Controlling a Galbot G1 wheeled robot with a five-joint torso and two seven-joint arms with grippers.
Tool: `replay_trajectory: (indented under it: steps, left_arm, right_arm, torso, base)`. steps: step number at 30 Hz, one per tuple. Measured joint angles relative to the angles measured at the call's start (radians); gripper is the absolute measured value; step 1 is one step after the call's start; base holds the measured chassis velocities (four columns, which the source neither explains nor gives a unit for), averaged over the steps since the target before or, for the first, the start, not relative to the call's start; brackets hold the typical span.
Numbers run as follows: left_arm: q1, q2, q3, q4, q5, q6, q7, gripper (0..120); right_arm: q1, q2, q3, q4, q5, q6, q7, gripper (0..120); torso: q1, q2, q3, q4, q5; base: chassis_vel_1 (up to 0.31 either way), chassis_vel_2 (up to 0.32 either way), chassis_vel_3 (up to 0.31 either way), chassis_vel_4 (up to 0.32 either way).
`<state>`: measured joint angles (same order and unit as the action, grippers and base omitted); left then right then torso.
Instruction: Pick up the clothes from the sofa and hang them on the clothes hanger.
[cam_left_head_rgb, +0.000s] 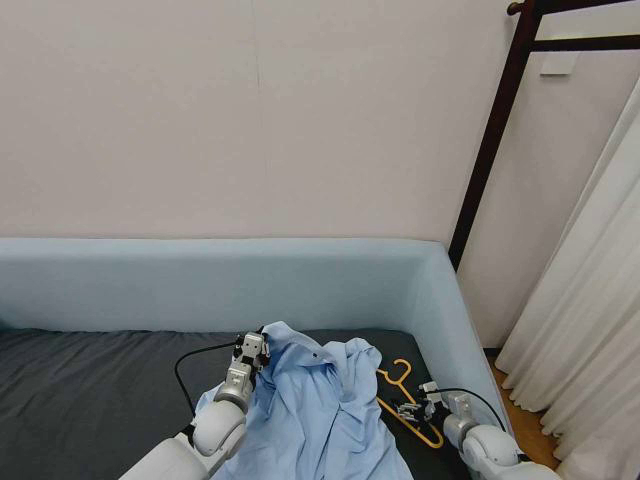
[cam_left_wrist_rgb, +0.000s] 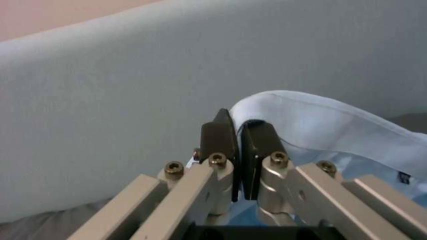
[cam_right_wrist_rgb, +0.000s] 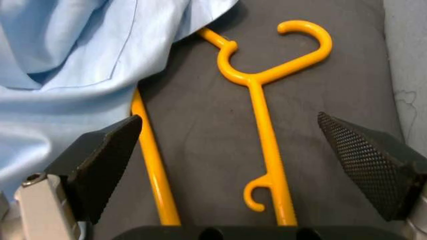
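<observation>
Plain off-white wall (cam_left_head_rgb: 250, 110) stands behind the pale blue sofa backrest (cam_left_head_rgb: 150, 285), beyond the left gripper (cam_left_head_rgb: 258, 342). Dark grey seat cushion (cam_left_head_rgb: 80, 390) lies below it. Dark wooden rack post (cam_left_head_rgb: 490, 140) rises beyond the right gripper (cam_left_head_rgb: 406, 408); white curtains (cam_left_head_rgb: 590, 330) and wooden floor (cam_left_head_rgb: 522, 422) lie outboard of it.

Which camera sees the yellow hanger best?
The right wrist view: the hanger lies close, hook and bars clear, by the open right hand. The head view has it small beside the shirt. The left wrist view faces the left hand, shut on the shirt.
</observation>
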<state>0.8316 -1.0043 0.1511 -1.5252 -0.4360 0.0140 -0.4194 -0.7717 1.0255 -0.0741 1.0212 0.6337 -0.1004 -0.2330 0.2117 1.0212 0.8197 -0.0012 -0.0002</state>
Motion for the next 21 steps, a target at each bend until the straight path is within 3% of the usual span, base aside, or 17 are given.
replay_trajectory:
  steps: [6, 9, 21]
  left_arm:
    - [0.018, 0.012, -0.009, -0.019, 0.004, -0.005, 0.003, 0]
    - [0.019, 0.015, -0.012, -0.022, 0.003, -0.005, 0.003, 0]
    - [0.032, 0.027, -0.013, -0.031, 0.011, -0.019, 0.008, 0]
  right_arm:
    - [0.058, 0.019, -0.023, -0.098, -0.015, 0.001, -0.041, 100]
    - [0.078, 0.034, -0.027, -0.139, -0.028, 0.002, -0.053, 94]
    - [0.100, 0.053, -0.012, -0.205, -0.047, 0.003, -0.095, 49]
  torso:
    - [0.000, 0.000, 0.000, 0.0000, 0.0000]
    - [0.000, 0.000, 0.000, 0.0000, 0.0000]
    - [0.000, 0.000, 0.000, 0.0000, -0.0001]
  base:
    - [0.000, 0.000, 0.000, 0.000]
    - [0.000, 0.000, 0.000, 0.000]
    - [0.000, 0.000, 0.000, 0.000]
